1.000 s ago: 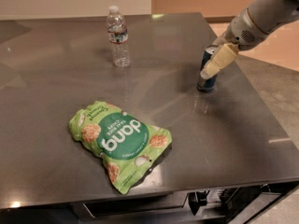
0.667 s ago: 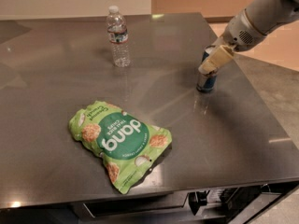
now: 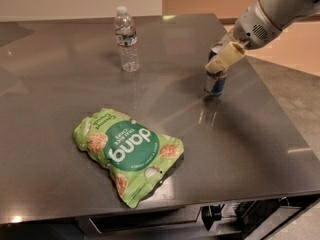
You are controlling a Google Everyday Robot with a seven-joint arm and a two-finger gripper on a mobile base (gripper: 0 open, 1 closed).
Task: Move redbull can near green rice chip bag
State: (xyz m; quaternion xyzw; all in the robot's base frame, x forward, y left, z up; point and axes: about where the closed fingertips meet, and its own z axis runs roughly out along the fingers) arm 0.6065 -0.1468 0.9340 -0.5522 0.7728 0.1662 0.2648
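The redbull can [image 3: 215, 84], blue and silver, stands upright at the right side of the dark table [image 3: 250, 149]. My gripper [image 3: 223, 62] comes in from the upper right and is shut on the can's upper part; one cream finger [image 3: 226, 59] covers the can's top front. The can's base is at or just above the table surface. The green rice chip bag [image 3: 127, 151] lies flat near the table's front, well to the left of and nearer than the can, with white "dang" lettering upside down.
A clear plastic water bottle [image 3: 126, 39] stands upright at the back, left of the can. The table's right edge [image 3: 295, 134] runs to the right of the can. The front edge lies just below the bag.
The can has shifted slightly to the left with the gripper on it. The cream finger now sits higher on the can. The bag and bottle have not moved.
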